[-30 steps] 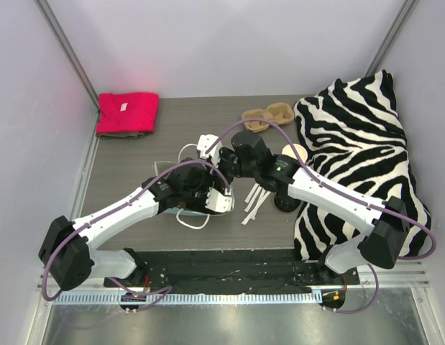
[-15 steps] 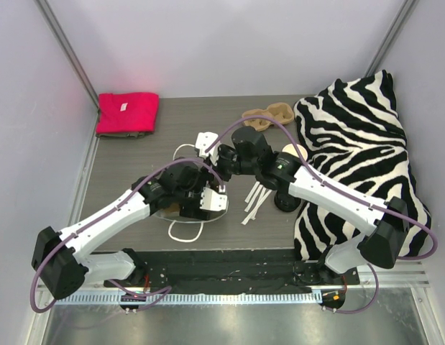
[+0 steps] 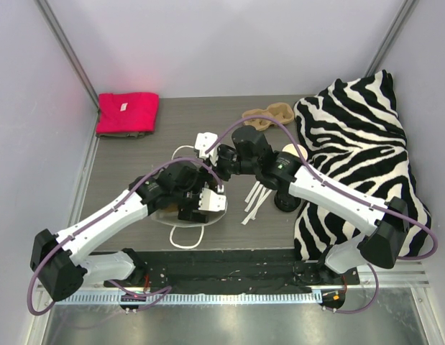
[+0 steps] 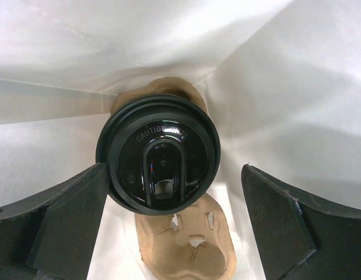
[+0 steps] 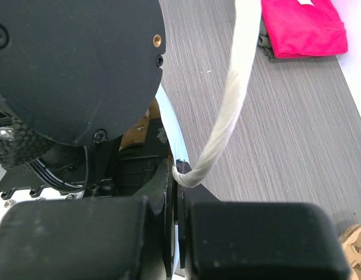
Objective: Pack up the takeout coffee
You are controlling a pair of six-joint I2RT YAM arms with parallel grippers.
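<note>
On the grey table [image 3: 136,154], beside the big zebra-striped cloth [image 3: 359,144], the light blue paper bag [image 4: 273,87] is sitting under both arms. The left gripper [image 4: 174,198] is reaching down into its mouth with jaws spread wide, one finger standing off on each side and touching nothing. The right gripper [image 5: 175,192] is pinching the bag's rim tight, just where the white handle [image 5: 227,116] is rooted, and so holding the mouth open. Inside, the brown pulp carrier [image 4: 186,251] is resting at the bottom of the bag, and the takeout coffee [image 4: 158,154] is sitting in one of its wells, capped in black. The loading step is looking finished. The next move is calling for a straight lift of the left arm — clear of cap and paper walls — with the right holding the mouth wide until it is out.
</note>
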